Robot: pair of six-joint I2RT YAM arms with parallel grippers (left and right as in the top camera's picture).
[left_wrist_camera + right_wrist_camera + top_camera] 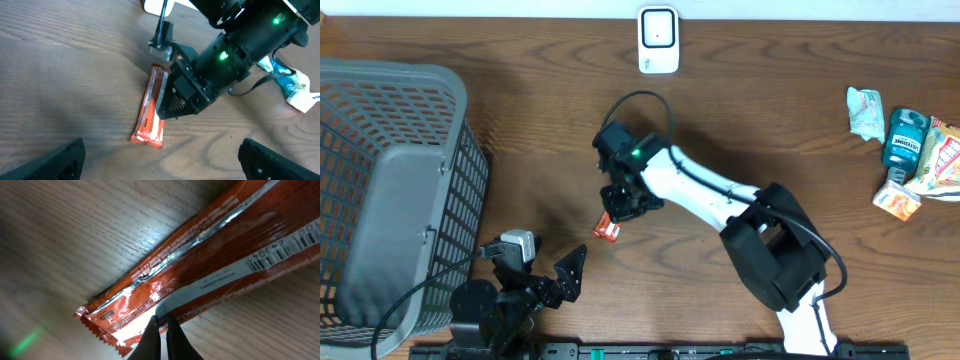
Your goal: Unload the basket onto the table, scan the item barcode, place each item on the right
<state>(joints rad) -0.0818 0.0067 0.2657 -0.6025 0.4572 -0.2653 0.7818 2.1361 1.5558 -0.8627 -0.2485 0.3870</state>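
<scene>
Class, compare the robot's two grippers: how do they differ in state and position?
The left gripper has its jaws wide open; the right gripper has its jaws shut. The left gripper sits apart from the orange snack bar, near the table's front edge; the right gripper points down onto the bar. Both are black and two-fingered.

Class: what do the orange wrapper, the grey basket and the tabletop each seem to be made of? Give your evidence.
Wrapper: glossy plastic or foil film, probably; it crinkles and glints, with a silvery seam.
Basket: moulded plastic, likely; matte grey lattice walls.
Tabletop: wood or wood-look laminate; brown grain, slight sheen.
</scene>
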